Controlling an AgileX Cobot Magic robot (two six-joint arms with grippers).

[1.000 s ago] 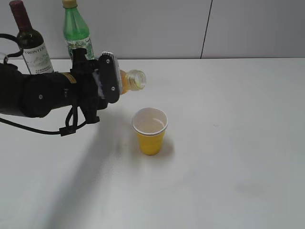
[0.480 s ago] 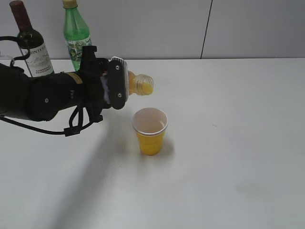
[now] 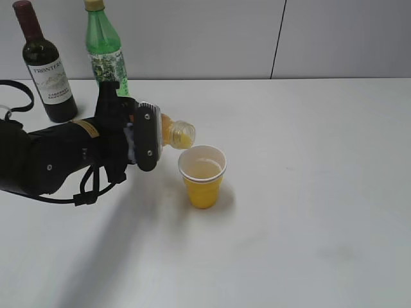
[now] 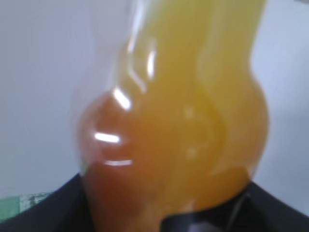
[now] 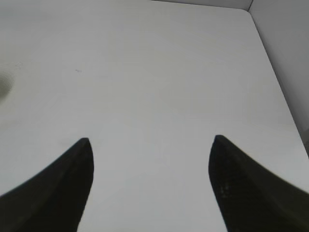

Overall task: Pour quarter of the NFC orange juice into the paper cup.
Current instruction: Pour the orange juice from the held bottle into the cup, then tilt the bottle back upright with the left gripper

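Left pincer (image 3: 146, 136) clamped on the tipped NFC orange juice (image 3: 174, 132), mouth just over the paper cup (image 3: 202, 176).
Behind on the bench (image 3: 308, 192) stood a wine bottle (image 3: 46, 64) and green bottle (image 3: 105, 46); the right pincer (image 5: 149, 181) hung apart, holding nothing.

You are looking at a bare test bench in a lab or office room rather than a home or kitchen. A plain white desk (image 3: 308, 192) stands against a grey panelled wall (image 3: 212, 38) with a dark vertical seam. A dark wine bottle (image 3: 46, 67) and a green plastic bottle (image 3: 105, 48) stand at the back as staged props, and a black robot arm (image 3: 58, 157) works over the desk.
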